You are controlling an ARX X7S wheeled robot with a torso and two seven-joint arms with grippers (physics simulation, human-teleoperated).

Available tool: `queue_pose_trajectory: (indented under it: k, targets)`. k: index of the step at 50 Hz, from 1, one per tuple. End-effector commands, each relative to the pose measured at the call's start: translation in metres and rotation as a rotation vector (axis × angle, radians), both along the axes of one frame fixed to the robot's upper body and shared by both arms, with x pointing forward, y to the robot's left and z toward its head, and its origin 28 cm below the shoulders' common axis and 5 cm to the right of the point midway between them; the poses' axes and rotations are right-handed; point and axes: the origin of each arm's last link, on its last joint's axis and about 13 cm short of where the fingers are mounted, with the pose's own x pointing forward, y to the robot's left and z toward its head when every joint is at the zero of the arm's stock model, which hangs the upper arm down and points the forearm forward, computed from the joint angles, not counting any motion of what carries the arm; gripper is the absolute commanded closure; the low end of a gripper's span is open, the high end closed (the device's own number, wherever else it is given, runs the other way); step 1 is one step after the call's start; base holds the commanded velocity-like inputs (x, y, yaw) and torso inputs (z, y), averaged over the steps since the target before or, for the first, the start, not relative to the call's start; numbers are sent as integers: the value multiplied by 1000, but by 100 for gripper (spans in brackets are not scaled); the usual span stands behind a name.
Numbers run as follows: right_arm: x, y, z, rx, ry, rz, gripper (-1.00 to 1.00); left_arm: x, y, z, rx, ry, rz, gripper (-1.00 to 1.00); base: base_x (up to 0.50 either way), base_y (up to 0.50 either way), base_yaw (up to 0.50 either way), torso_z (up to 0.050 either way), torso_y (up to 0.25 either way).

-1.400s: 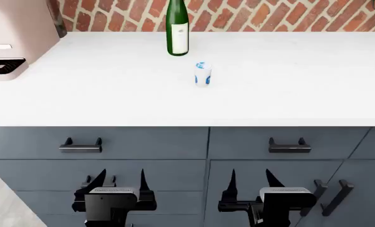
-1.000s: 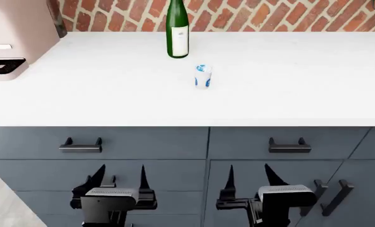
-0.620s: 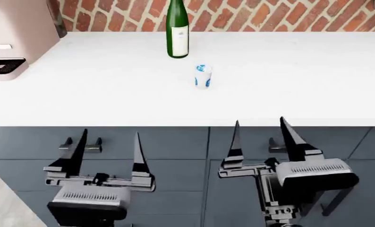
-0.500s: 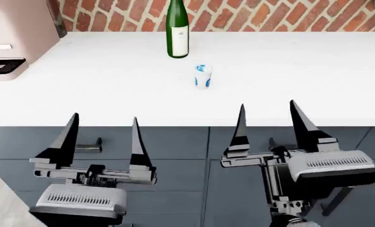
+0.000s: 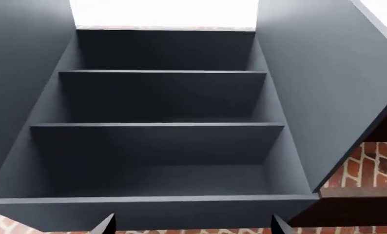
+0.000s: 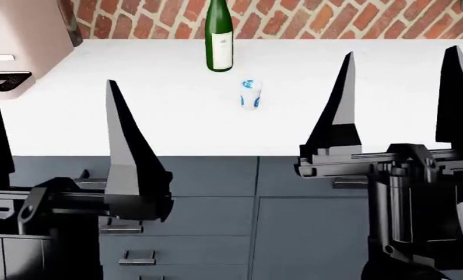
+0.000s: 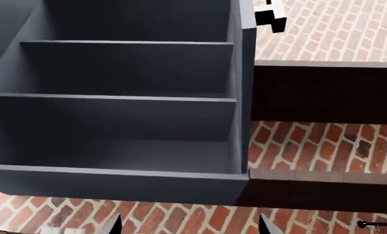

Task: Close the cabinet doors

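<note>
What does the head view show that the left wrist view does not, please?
Only the head view shows the white countertop with the green bottle and small white cup, the grey drawers with black handles below, and both raised end effectors, left and right, with fingers spread.

Only the left wrist view shows the open wall cabinet, its empty shelves and an open door beside them.

Both show the red brick wall and the left end effector's dark fingertips.
</note>
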Motion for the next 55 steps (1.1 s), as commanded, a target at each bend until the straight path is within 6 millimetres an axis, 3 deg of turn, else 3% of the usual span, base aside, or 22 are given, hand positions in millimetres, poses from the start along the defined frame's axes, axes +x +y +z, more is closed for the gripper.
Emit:
queue_pose_trajectory:
  k: [1,11,20,39,55]
  targets:
    - [-10,-2,12,9,-93,-2,-100,-9,4,13,-21,-73,11,-100,0,0,0,0,0]
    - [-9,-1,9,14,-80,4,-100,-11,4,13,-27,-69,-2,-100,0,-1,0,0,0]
    - [-8,-2,8,19,-72,3,-100,-11,3,13,-25,-68,-1,-100,-13,-435,0,0,0]
    - [-9,-2,7,11,-76,2,-100,-10,3,11,-23,-65,-5,-100,1,0,0,0,0]
    - [-8,-1,6,-16,-51,7,-100,-9,2,9,-20,-53,-9,-100,500,0,0,0,0]
